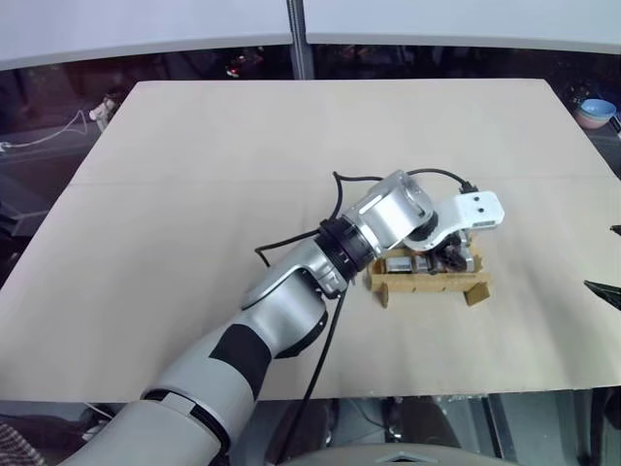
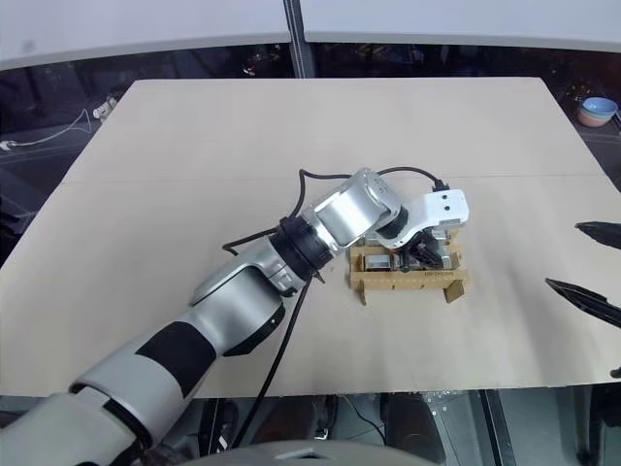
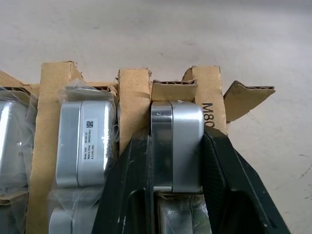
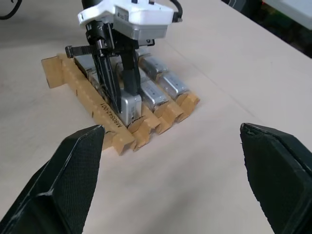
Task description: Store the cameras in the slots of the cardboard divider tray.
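The left end effector [image 3: 178, 161] pinches a camera [image 3: 176, 146] seated in the near-right corner slot of the cardboard divider tray [image 4: 109, 124] on the bench [image 1: 194, 194]; I judge release and withdrawal come next, the right end effector [image 4: 178, 175] spread wide nearby.

Even, bright overhead light; soft shadows, mild glare on the cameras [image 3: 176, 146].
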You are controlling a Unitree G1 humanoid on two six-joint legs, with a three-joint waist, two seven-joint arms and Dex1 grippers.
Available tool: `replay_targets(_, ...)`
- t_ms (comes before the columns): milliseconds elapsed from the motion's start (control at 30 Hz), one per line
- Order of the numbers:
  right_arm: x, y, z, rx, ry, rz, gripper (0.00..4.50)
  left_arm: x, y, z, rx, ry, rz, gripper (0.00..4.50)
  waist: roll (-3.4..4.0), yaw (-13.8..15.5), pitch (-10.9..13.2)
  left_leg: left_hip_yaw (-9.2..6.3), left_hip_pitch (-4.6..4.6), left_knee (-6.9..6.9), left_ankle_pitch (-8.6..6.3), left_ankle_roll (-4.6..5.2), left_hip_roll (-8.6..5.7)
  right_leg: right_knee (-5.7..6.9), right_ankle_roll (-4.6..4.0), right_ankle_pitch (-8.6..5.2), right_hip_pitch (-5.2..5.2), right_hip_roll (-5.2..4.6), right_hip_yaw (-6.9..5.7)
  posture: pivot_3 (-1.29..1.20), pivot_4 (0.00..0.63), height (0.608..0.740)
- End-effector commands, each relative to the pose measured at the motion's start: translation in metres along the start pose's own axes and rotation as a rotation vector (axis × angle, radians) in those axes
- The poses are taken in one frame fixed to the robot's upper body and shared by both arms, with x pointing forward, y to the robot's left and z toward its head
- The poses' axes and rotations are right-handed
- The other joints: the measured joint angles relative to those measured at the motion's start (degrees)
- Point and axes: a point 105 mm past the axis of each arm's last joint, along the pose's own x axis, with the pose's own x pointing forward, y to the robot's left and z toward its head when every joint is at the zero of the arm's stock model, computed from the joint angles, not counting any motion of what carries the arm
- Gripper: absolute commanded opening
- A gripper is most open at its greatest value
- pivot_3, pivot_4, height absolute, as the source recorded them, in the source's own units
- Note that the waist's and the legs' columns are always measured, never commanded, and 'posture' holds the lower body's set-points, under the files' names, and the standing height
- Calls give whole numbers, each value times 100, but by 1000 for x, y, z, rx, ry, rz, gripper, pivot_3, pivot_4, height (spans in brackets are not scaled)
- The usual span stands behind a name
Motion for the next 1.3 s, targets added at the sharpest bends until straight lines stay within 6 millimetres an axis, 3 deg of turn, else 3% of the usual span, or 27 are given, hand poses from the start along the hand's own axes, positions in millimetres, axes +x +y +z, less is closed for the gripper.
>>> replay_targets(33,-3,-2,9,-48,-7,-21,4500,-13,4,21,26,-52,52,2488,0,-3,0,0,0,0,0,0,0,-1,0,0,0,0,0,0,150,740)
replay_targets(67,-4,-3,8,-47,-7,-25,4500,-18,1,29,30,-74,46,2823,0,-5,0,0,-1,0,0,0,0,-1,0,0,0,0,1,0,150,740)
replay_targets(267,-6,-4,6,-31,-22,-64,4500,-62,-12,63,22,-228,14,2823,3,-17,1,1,-2,-1,0,0,3,0,0,0,-4,2,1,0,150,740)
replay_targets(367,2,0,1,-8,-27,-105,4500,-96,-10,73,-30,-416,39,2823,8,-18,-1,0,-2,-2,0,-1,4,0,0,0,-4,2,2,0,150,740)
replay_targets(433,10,5,-5,3,-26,-142,4500,-125,-8,78,0,-680,89,2823,16,-26,-7,0,2,-3,-1,-2,7,0,0,0,-4,2,4,0,150,740)
replay_targets(533,18,16,-13,40,-24,-169,4500,-155,6,49,-93,-804,230,2823,34,-21,-17,0,7,-5,1,-6,11,3,-1,0,-5,5,5,0,150,740)
replay_targets(600,22,17,-17,69,-19,-186,4500,-167,8,13,-159,-827,265,2823,43,-29,-22,1,7,-3,2,-7,10,7,-1,1,-6,6,7,0,150,740)
replay_targets(667,25,12,-26,98,12,-219,4500,-182,7,-33,-225,-842,360,3230,42,-27,-22,9,10,-2,1,-7,6,7,0,1,-4,5,15,0,150,740)
replay_targets(733,24,12,-32,123,32,-226,4500,-201,-3,-67,-266,-900,433,3747,46,-51,-26,14,18,-4,1,-6,6,3,0,2,-4,6,27,0,150,740)
replay_targets(767,23,12,-33,133,28,-229,4500,-207,-6,-75,-278,-925,454,4241,42,-26,-23,9,16,-7,1,-6,6,2,-1,2,-5,6,20,0,150,740)
replay_targets(800,22,11,-33,119,30,-238,4500,-209,-8,-98,-285,-866,522,4488,41,-3,-23,0,6,-5,1,-7,8,0,-2,2,-13,7,8,0,150,740)
replay_targets(933,13,14,-43,108,80,-259,4500,-222,-37,-165,-333,-727,625,4488,41,42,-24,-5,2,-4,1,-7,4,-5,-2,2,-6,0,0,0,150,740)
replay_targets(1067,3,15,-51,113,114,-260,4500,-222,-65,-199,-374,-603,662,4488,41,66,-24,-8,10,-5,-4,-1,4,-24,-2,2,13,-4,-3,0,150,740)
replay_targets(1300,-5,13,-56,127,138,-247,4500,-230,-77,-218,-442,-578,745,4488,46,126,-27,-9,25,-8,-7,3,8,-28,-3,2,31,-5,-9,0,150,740)
